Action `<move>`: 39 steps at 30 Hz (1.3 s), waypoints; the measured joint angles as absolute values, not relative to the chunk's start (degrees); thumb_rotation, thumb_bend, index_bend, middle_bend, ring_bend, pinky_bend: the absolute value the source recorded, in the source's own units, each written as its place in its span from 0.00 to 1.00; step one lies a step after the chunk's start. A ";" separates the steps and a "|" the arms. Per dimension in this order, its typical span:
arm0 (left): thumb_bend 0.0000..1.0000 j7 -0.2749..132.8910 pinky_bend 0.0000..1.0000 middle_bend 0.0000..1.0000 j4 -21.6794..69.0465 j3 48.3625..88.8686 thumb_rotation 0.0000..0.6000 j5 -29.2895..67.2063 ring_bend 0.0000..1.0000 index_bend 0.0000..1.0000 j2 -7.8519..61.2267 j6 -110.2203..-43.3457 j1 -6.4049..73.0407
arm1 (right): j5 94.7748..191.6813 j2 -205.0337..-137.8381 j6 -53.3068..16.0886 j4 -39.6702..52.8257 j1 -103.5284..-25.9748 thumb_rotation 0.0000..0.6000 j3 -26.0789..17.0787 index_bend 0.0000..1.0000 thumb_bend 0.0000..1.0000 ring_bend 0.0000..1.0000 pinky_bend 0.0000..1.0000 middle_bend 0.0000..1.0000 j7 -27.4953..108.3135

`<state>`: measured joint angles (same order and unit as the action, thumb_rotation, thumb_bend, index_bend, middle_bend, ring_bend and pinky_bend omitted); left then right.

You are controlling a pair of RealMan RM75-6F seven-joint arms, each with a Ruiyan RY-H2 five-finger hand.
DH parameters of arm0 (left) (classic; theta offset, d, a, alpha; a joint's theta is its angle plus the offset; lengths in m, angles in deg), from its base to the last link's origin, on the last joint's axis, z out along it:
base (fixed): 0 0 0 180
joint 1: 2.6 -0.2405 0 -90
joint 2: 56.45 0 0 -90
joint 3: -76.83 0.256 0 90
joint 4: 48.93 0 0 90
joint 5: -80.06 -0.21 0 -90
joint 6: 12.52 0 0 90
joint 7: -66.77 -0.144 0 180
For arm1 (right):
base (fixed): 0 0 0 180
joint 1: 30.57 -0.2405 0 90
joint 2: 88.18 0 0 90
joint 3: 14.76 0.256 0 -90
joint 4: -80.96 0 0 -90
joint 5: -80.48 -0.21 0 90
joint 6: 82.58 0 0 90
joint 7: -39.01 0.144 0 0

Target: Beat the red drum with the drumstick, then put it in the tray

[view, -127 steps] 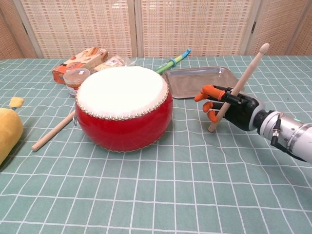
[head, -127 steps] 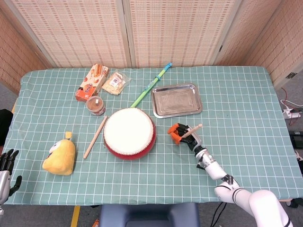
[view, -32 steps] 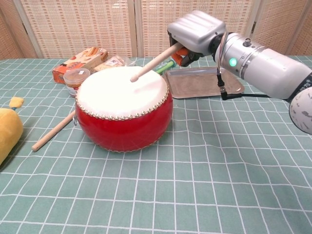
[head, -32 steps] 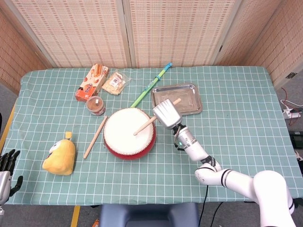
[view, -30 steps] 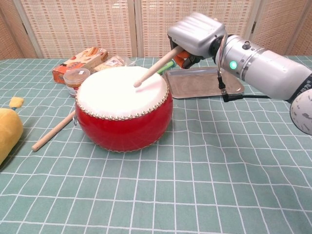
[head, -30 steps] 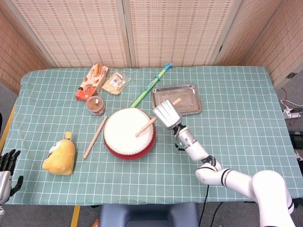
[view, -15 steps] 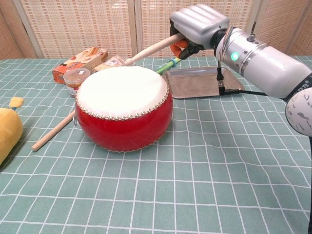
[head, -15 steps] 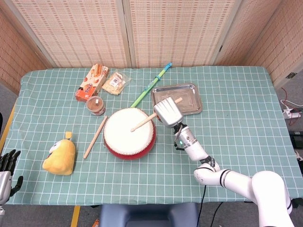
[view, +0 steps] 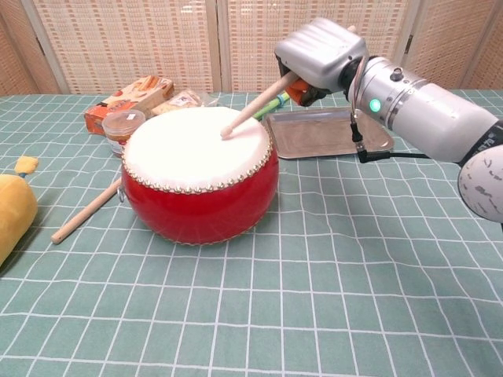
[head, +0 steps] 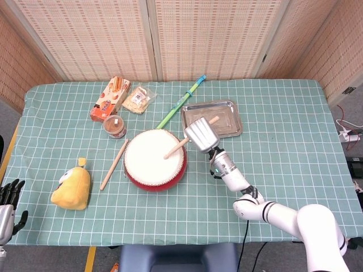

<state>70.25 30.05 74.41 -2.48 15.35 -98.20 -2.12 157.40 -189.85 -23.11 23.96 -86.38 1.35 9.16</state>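
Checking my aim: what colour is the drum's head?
White, on the red drum; clearest in the chest view.

Looks like a lab/demo setup, not a home: worktop [head: 283, 113] under a green checked cloth, boxed in by woven folding screens [head: 215, 34], power strip [head: 347, 135] with cables on the floor at right, probably yellow marking tape [head: 91, 258] at the front edge.

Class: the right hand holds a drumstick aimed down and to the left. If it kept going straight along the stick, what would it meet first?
Most likely the white skin of the red drum: the drumstick in the right hand has its tip at, or just above, that skin. Contact cannot be confirmed.
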 measured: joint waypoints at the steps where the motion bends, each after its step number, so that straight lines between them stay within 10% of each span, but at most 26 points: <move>1: 0.40 70.34 0.00 0.00 30.01 74.39 1.00 -2.48 0.00 0.02 15.36 -98.24 -2.13 | 157.48 -189.87 -22.47 23.77 -86.38 1.00 1.66 1.00 0.83 1.00 1.00 0.99 10.72; 39: 0.40 70.28 0.00 0.00 29.66 74.48 1.00 -2.06 0.00 0.02 15.33 -98.27 -2.58 | 155.29 -192.31 -23.34 26.52 -87.37 1.00 1.88 1.00 0.83 1.00 1.00 0.99 12.63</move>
<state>70.28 29.66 74.48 -2.06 15.33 -98.27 -2.58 155.29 -192.31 -23.34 26.52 -87.37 1.88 12.63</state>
